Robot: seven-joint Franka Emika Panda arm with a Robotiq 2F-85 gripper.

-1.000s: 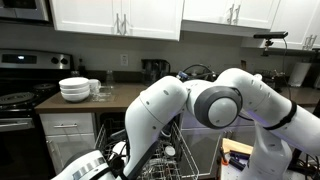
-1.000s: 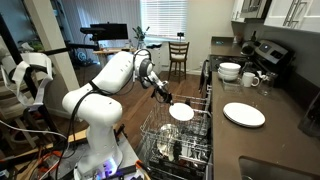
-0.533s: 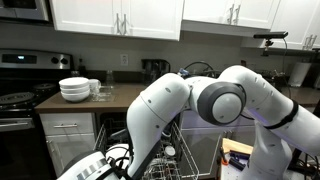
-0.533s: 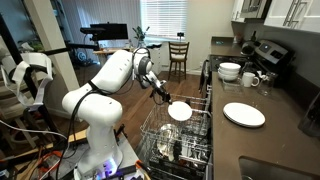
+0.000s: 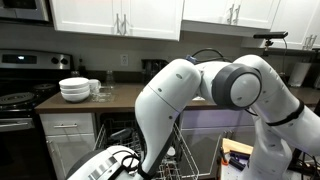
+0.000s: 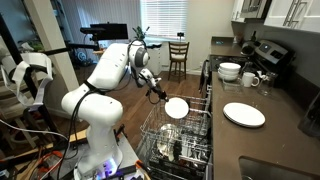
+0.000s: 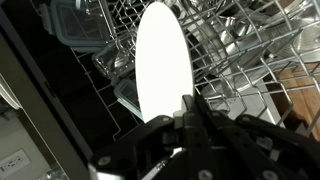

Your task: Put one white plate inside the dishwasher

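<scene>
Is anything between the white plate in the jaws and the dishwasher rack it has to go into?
Nothing visible. The gripper holds the white plate in open air above the dishwasher rack. In the wrist view, clear containers sit in the rack beside the plate.

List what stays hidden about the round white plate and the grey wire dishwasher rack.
Exterior view: round white plate and grey wire rack too small to tell the slot beneath.
Wrist view: dark gripper covers the plate's lower rim.
Exterior view: white robot arm hides plate and gripper.
</scene>
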